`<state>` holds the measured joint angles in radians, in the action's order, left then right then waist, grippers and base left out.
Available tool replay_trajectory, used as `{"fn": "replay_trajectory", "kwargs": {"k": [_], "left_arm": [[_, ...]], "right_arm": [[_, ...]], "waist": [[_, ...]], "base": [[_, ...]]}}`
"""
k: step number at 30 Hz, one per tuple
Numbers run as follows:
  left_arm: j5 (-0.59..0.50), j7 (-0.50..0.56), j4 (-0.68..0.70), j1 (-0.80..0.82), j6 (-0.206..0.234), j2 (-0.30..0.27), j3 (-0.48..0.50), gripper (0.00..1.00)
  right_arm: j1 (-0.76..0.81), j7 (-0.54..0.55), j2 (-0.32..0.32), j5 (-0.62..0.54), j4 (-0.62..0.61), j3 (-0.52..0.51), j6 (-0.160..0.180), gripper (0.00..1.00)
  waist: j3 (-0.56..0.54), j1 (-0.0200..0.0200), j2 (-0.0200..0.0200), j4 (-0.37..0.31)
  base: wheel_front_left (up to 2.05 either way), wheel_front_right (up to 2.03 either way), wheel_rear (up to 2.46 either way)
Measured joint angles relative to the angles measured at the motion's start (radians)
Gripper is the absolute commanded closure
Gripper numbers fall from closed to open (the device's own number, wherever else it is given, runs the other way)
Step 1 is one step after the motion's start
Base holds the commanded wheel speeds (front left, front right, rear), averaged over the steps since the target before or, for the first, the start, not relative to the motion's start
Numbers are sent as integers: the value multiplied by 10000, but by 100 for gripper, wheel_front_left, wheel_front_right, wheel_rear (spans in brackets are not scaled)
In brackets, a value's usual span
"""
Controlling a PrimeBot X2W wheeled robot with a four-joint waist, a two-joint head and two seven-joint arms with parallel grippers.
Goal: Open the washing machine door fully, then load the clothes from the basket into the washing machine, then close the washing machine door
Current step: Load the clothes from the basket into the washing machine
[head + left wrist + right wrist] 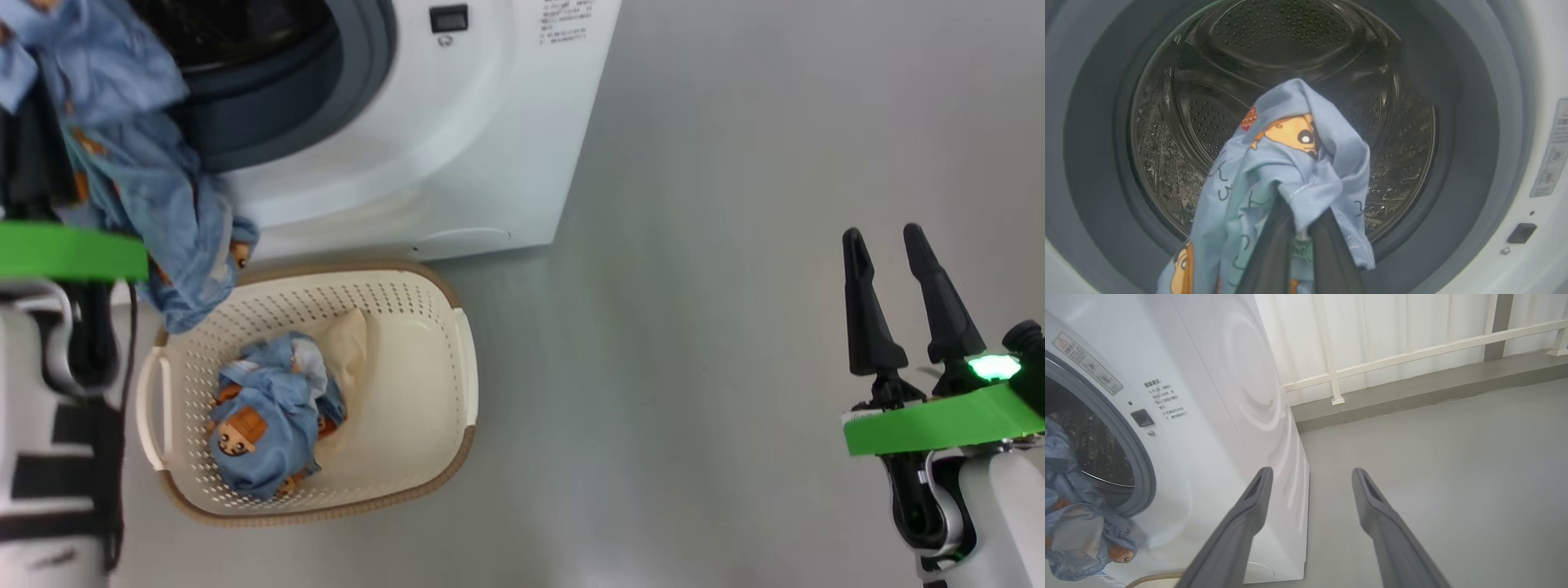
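At the far left of the head view, your left arm (pixel 41 425) reaches up and forward toward the washing machine (pixel 457 147), its green-banded wrist right at the edge of the view. The left jaws are clamped on one of the clothes, a held blue bear-print piece (pixel 1290 163). In the left wrist view the two dark fingers (pixel 1271 261) meet under a bunched fold of it, and the cloth peaks up in front of the steel drum (pixel 1274 49), aimed squarely at the opening inside the grey seal (pixel 1470 122). The rest of that piece hangs down past the machine's front, and its lowest end dangles over the back left corner of the basket (pixel 445 384). The basket sits on the floor (pixel 694 343) just in front of the machine. In it lie a second crumpled blue piece (pixel 269 425) and, touching it, a cream-white piece (pixel 347 343). Well to the right, your right arm (pixel 988 498) is held low over the floor, apart from both machine and basket, with its fingers pointing up the head view. The right jaws stand wide apart and hold nothing.
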<state>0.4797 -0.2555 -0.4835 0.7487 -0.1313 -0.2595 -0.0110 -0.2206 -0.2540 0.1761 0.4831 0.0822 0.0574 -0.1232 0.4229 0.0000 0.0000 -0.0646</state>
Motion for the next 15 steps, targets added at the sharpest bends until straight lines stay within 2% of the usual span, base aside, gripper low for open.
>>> {"fn": "replay_trajectory", "kwargs": {"k": [8,15], "left_arm": [[94,-2,-2332,2593,0,-161,-376,100],[-236,0,-4406,4454,0,-399,-849,100]], "right_arm": [[-641,0,-167,-50,-125,40,0,0],[-1084,0,-316,-75,-192,184,0,0]], "waist": [[983,0,0,-300],[1749,0,0,-581]], "base": [[0,0,0],[0,0,0]]}}
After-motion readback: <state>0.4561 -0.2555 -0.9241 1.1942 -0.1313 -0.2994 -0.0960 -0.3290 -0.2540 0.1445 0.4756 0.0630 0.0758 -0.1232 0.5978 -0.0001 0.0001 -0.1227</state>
